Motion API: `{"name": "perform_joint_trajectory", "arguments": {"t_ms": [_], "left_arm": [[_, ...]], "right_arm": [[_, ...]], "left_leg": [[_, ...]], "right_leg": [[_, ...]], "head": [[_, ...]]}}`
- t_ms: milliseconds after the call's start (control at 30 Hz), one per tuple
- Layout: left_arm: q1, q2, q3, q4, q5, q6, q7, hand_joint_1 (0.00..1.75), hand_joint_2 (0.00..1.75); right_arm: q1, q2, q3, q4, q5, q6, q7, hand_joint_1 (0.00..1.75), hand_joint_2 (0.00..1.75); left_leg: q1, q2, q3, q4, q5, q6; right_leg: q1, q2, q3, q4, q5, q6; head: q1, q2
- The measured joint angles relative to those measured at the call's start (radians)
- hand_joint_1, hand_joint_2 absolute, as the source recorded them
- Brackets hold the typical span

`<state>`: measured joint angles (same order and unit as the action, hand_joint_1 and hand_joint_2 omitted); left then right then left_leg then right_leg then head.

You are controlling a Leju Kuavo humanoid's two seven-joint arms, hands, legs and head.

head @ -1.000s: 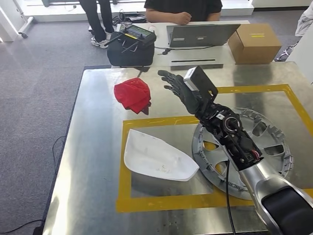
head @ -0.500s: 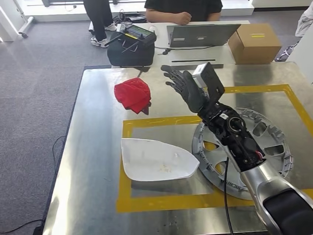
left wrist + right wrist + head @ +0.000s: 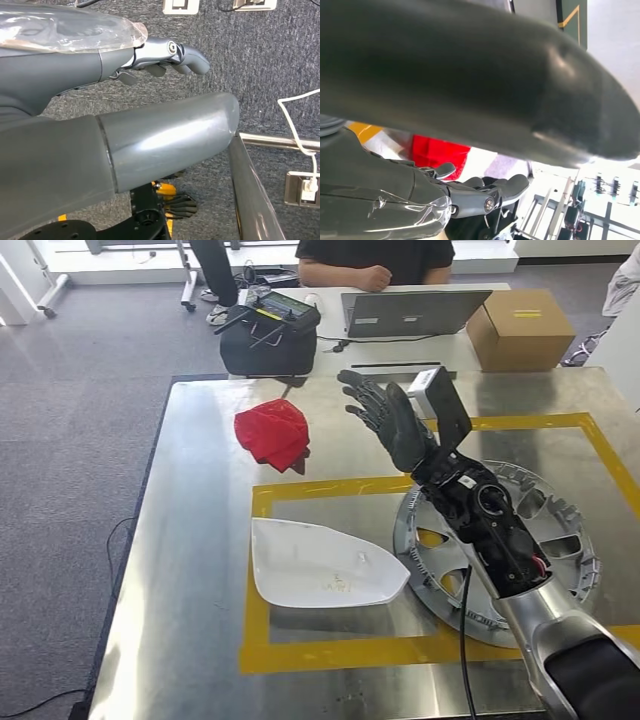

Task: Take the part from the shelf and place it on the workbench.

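Observation:
The white curved part (image 3: 324, 565) lies flat on the metal workbench (image 3: 196, 500), inside the yellow tape rectangle (image 3: 332, 485). My right hand (image 3: 385, 415) hovers above the far side of the bench, beyond the part and well apart from it, fingers spread and holding nothing. The right wrist view has those fingers (image 3: 471, 192) stretched out with the red cloth (image 3: 437, 152) behind them. My left hand (image 3: 113, 60) hangs over grey carpet beside the bench edge, fingers straight, nothing in it.
A silver wheel cover (image 3: 558, 530) lies under my right forearm, right of the part. A red cloth (image 3: 272, 433) sits at the bench's far left. Beyond are a black bag (image 3: 268, 340), a laptop (image 3: 411, 312), a cardboard box (image 3: 521, 328) and a seated person (image 3: 373, 260).
The white part rocked from tilted to flat and now rests still. My right hand drifted a little right and away from it, staying spread. A person in the background shifted slightly.

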<state>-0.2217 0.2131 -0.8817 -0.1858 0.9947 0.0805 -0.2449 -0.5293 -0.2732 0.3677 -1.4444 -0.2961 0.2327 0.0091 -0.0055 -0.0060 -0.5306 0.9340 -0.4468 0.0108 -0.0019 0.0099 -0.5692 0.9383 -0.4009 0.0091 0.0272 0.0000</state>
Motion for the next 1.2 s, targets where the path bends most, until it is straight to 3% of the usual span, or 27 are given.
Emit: {"name": "perform_joint_trajectory", "arguments": {"t_ms": [133,200,267,333,367,400,433,500,567,700,767,833,867,900,933,1000,1067,1200], "left_arm": [[-0.001,0.0,0.0,0.0,-0.001,0.0,0.0,0.0,0.0],[-0.002,0.0,0.0,0.0,-0.001,0.0,0.0,0.0,0.0],[-0.003,-0.001,0.0,0.0,-0.001,0.0,0.0,0.0,0.0],[-0.003,-0.002,0.0,0.0,-0.001,0.0,0.0,0.0,0.0],[-0.002,-0.003,0.0,0.0,-0.001,0.0,0.0,0.0,0.0],[-0.002,-0.004,0.0,0.0,-0.001,0.0,0.001,0.0,0.0],[-0.002,-0.005,0.0,0.0,-0.001,0.0,0.001,0.0,0.0],[-0.002,-0.004,0.0,0.0,-0.001,0.0,0.001,0.0,0.0],[-0.003,-0.003,0.0,0.0,-0.001,0.0,0.002,0.0,0.0],[-0.004,-0.003,-0.001,0.0,-0.001,0.0,0.003,0.0,0.0],[-0.006,-0.003,-0.001,0.0,-0.001,0.0,0.003,0.0,0.0],[-0.007,-0.003,-0.001,0.0,-0.001,0.0,0.003,0.0,0.0],[-0.006,-0.004,-0.001,0.0,-0.001,0.0,0.003,0.0,0.0],[-0.005,-0.004,-0.001,0.0,-0.001,0.0,0.003,0.0,0.0],[-0.005,-0.004,-0.001,0.0,-0.001,0.0,0.003,0.0,0.0],[-0.007,-0.003,-0.001,0.0,-0.001,0.0,0.003,0.0,0.0],[-0.01,-0.001,-0.001,0.0,-0.001,0.0,0.003,0.0,0.0],[-0.011,0.0,-0.001,0.0,-0.001,0.0,0.003,0.0,0.0]], "right_arm": [[0.005,-0.002,-0.006,-0.016,-0.007,-0.004,0.007,0.0,0.0],[0.006,-0.006,-0.007,-0.025,-0.008,-0.004,0.008,0.0,0.0],[0.005,-0.01,-0.008,-0.029,-0.008,-0.004,0.008,0.0,0.0],[0.008,-0.013,-0.008,-0.03,-0.01,0.002,0.008,0.0,0.0],[0.009,-0.014,-0.008,-0.03,-0.012,0.006,0.007,0.0,0.0],[0.01,-0.015,-0.008,-0.03,-0.014,0.011,0.006,0.0,0.0],[0.011,-0.016,-0.008,-0.03,-0.016,0.015,0.005,0.0,0.0],[0.01,-0.017,-0.008,-0.03,-0.02,0.018,0.002,0.0,0.0],[0.009,-0.018,-0.008,-0.031,-0.02,0.02,0.0,0.0,0.0],[0.01,-0.019,-0.008,-0.034,-0.013,0.025,-0.002,0.0,0.0],[0.01,-0.019,-0.008,-0.038,-0.006,0.027,-0.003,0.0,0.0],[0.01,-0.019,-0.008,-0.039,-0.004,0.029,-0.003,0.0,0.0],[0.011,-0.019,-0.008,-0.039,-0.004,0.029,-0.003,0.0,0.0],[0.011,-0.019,-0.008,-0.039,-0.004,0.029,-0.003,0.0,0.0],[0.011,-0.019,-0.008,-0.039,-0.004,0.029,-0.003,0.0,0.0],[0.011,-0.019,-0.008,-0.04,-0.004,0.029,-0.003,0.0,0.0],[0.01,-0.019,-0.008,-0.041,-0.004,0.03,-0.004,0.0,0.0],[0.01,-0.022,-0.009,-0.044,-0.004,0.036,-0.004,0.0,0.0]], "left_leg": [[-0.002,0.001,-0.001,0.002,0.0,0.008],[0.004,0.005,0.007,-0.01,0.007,0.015],[0.011,0.008,0.014,-0.021,0.013,0.02],[0.013,0.008,0.015,-0.022,0.013,0.021],[0.013,0.009,0.015,-0.021,0.012,0.02],[0.015,0.008,0.017,-0.021,0.011,0.018],[0.017,0.008,0.019,-0.019,0.008,0.014],[0.02,0.006,0.023,-0.012,-0.001,0.001],[0.02,0.004,0.016,0.001,-0.008,-0.012],[0.02,0.003,-0.001,0.025,-0.02,-0.031],[0.022,0.004,-0.04,0.11,-0.071,-0.039],[0.022,0.004,-0.11,0.251,-0.131,-0.041],[0.022,0.004,-0.136,0.301,-0.145,-0.04],[0.021,0.004,-0.146,0.317,-0.141,-0.037],[0.02,0.003,-0.135,0.292,-0.119,-0.032],[0.014,0.003,-0.065,0.155,-0.055,-0.015],[0.005,0.006,-0.009,0.044,-0.018,-0.004],[0.002,0.009,-0.005,0.013,0.001,0.004]], "right_leg": [[-0.002,0.0,0.001,-0.002,0.002,0.009],[-0.003,0.0,-0.006,0.014,-0.012,0.015],[-0.003,-0.001,-0.047,0.106,-0.066,0.021],[-0.007,-0.002,-0.111,0.251,-0.127,0.027],[-0.01,-0.003,-0.133,0.296,-0.138,0.03],[-0.012,-0.003,-0.137,0.304,-0.13,0.032],[-0.015,-0.004,-0.121,0.269,-0.103,0.034],[-0.02,-0.004,-0.053,0.13,-0.035,0.04],[-0.021,-0.002,-0.005,0.035,-0.011,0.036],[-0.017,0.001,-0.003,0.027,-0.015,0.01],[-0.018,-0.001,-0.004,0.024,-0.012,-0.002],[-0.014,-0.003,-0.009,0.024,-0.009,-0.01],[-0.011,-0.003,-0.012,0.024,-0.007,-0.013],[-0.008,-0.002,-0.015,0.024,-0.005,-0.016],[-0.005,-0.001,-0.017,0.024,-0.002,-0.018],[-0.002,0.0,-0.02,0.024,0.003,-0.019],[0.002,0.0,-0.023,0.025,0.007,-0.014],[0.002,0.0,-0.029,0.026,0.013,0.006]], "head": [[0.0,0.0],[0.0,0.0],[0.006,0.0],[0.015,0.0],[0.018,0.0],[0.019,0.0],[0.021,0.0],[0.026,0.0],[0.031,0.0],[0.019,0.0],[0.007,0.0],[-0.002,0.0],[-0.004,0.0],[-0.005,0.0],[-0.006,0.0],[-0.007,0.0],[-0.006,0.0],[-0.003,0.0]]}}
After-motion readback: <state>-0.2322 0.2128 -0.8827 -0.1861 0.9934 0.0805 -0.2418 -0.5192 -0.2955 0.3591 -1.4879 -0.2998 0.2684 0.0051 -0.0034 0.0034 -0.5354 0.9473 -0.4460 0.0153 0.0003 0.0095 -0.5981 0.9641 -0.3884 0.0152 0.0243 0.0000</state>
